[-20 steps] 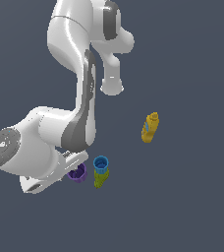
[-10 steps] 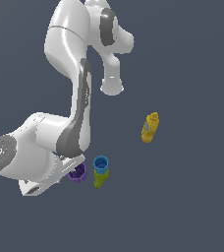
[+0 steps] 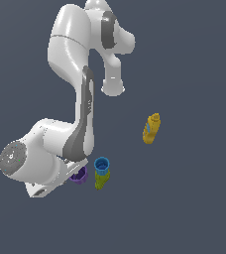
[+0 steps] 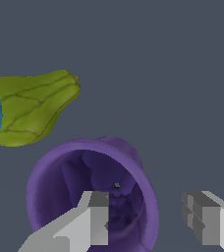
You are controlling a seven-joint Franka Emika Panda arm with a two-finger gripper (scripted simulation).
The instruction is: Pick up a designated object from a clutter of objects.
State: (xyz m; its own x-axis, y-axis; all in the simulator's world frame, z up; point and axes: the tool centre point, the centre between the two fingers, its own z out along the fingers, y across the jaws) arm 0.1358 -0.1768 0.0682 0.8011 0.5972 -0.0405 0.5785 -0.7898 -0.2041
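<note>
The purple cup (image 4: 84, 187) fills the wrist view, hollow side toward the camera. My gripper (image 4: 151, 219) is open and straddles its rim: one finger (image 4: 92, 221) sits over the hollow inside, the other finger (image 4: 207, 216) stands outside the wall. In the exterior view the purple cup (image 3: 79, 175) peeks out from under the arm's wrist, and the fingers are hidden there. The rest of the clutter lies close by: a blue cup (image 3: 101, 165) and an olive-green lumpy piece (image 4: 33, 108).
The olive-green piece (image 3: 100, 181) touches the blue cup just to the exterior view's right of the purple cup. A yellow bottle (image 3: 151, 128) with a blue mark lies apart, further to the exterior view's right. The arm's white links (image 3: 45, 158) loom over the cups.
The arm's upper links have shifted slightly; the wrist stays low over the purple cup. The objects have not moved.
</note>
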